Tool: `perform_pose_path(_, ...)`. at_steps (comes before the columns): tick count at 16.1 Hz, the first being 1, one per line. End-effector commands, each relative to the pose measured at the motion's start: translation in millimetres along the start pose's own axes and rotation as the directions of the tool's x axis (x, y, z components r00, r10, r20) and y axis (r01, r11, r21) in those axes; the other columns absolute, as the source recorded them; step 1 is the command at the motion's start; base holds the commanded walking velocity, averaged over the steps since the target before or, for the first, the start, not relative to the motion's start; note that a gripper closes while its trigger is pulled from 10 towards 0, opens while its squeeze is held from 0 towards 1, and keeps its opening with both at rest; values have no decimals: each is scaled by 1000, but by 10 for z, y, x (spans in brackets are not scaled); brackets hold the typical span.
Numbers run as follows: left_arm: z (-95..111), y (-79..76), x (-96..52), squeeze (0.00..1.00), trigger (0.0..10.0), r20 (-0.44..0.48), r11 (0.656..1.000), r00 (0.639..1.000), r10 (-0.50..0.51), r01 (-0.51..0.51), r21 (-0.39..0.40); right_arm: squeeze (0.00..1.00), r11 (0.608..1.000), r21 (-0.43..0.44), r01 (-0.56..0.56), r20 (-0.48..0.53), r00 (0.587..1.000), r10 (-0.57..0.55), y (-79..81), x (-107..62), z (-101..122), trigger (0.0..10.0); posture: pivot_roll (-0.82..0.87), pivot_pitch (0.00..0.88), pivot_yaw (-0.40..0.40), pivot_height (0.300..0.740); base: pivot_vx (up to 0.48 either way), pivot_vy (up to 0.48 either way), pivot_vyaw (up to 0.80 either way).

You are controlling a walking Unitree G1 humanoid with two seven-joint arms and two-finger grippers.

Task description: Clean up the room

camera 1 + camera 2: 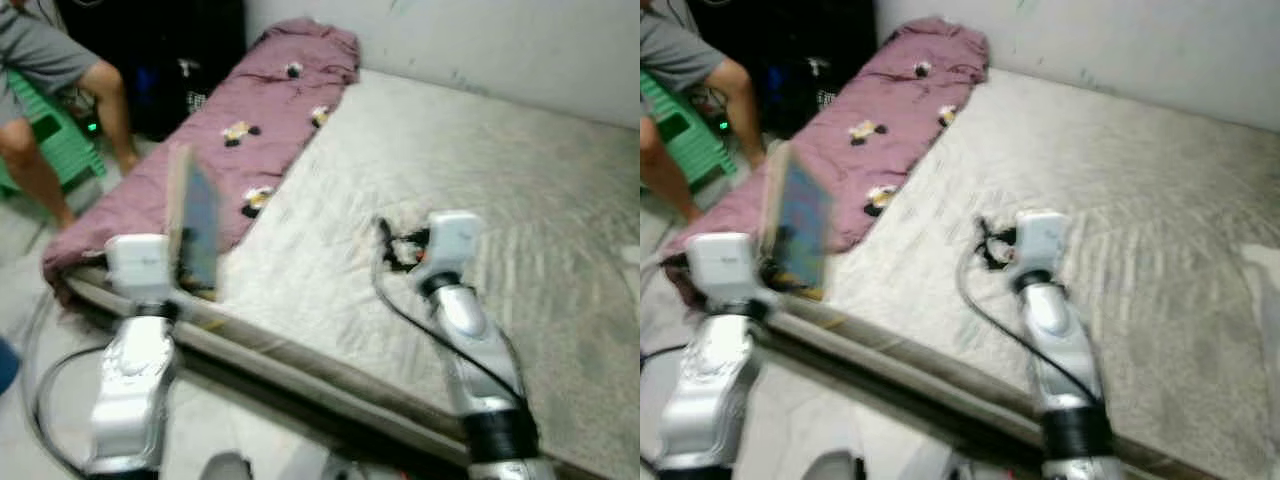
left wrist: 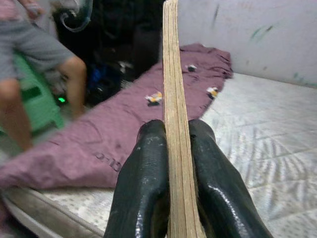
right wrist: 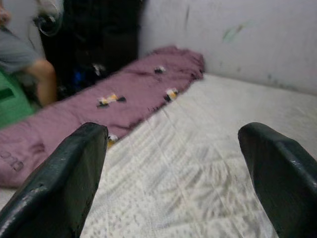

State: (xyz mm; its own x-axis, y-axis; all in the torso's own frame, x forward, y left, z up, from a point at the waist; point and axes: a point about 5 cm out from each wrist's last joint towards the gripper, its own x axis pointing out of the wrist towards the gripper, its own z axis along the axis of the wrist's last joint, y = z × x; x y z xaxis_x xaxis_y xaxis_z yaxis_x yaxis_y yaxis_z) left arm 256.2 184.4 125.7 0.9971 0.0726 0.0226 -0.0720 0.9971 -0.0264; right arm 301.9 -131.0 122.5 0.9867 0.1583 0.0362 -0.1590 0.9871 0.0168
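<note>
Left gripper (image 2: 171,198): nearest the lens in its wrist view, both black fingers (image 2: 143,188) clenched on the lower end of a thin, flat, pale wooden board with a blue face (image 1: 195,215).
Mattress: wide grey-white quilted mattress (image 1: 480,170) lying beyond and below both grippers; its near edge runs under the left gripper.
Blanket: long mauve fabric blanket with small yellow-and-black prints (image 1: 225,140), stretched along the mattress edge just past the held board.
Person: seated on a green plastic stool (image 1: 45,140), well off to the outer side of the left gripper; bare legs and grey shorts (image 1: 35,45) are what can be made out.
Right gripper (image 3: 173,173): released, fingers spread wide, hovering over bare mattress with nothing between them.
Board, long axis: standing upright from the left gripper, edge-on to its wrist camera, tilted slightly.
Key relation: the board is already in the left gripper, so that arm is the one to carry it; the mattress surface lies directly ahead and below, which I judge the likeliest place to set it down or carry it past.
Risk: a tall board held only at its foot may swing.
</note>
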Motion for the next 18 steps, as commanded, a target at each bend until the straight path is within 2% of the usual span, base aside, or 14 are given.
perform_pose_path(1,76,-88,12,0,10000,40,999,999,-33,34,-11,0,999,-14,38,-11,999,-38,-118,-27,-12,10000,-61,0,-40,740,0,-270,0)
perform_pose_path(3,78,-93,13,0,10000,42,999,999,-34,35,-13,0,999,3,49,-21,999,-49,-124,-26,-25,10000,-61,0,-40,740,0,-131,0)
perform_pose_path(15,95,-136,33,0,10000,61,998,997,-49,51,-21,0,998,5,68,-18,998,-67,-149,11,-9,10000,-63,0,-42,740,0,0,-800)
perform_pose_path(18,100,-140,43,0,10000,65,998,997,-51,53,-21,0,998,1,66,-16,998,-66,-145,16,-5,10000,-63,0,-42,740,0,-181,0)
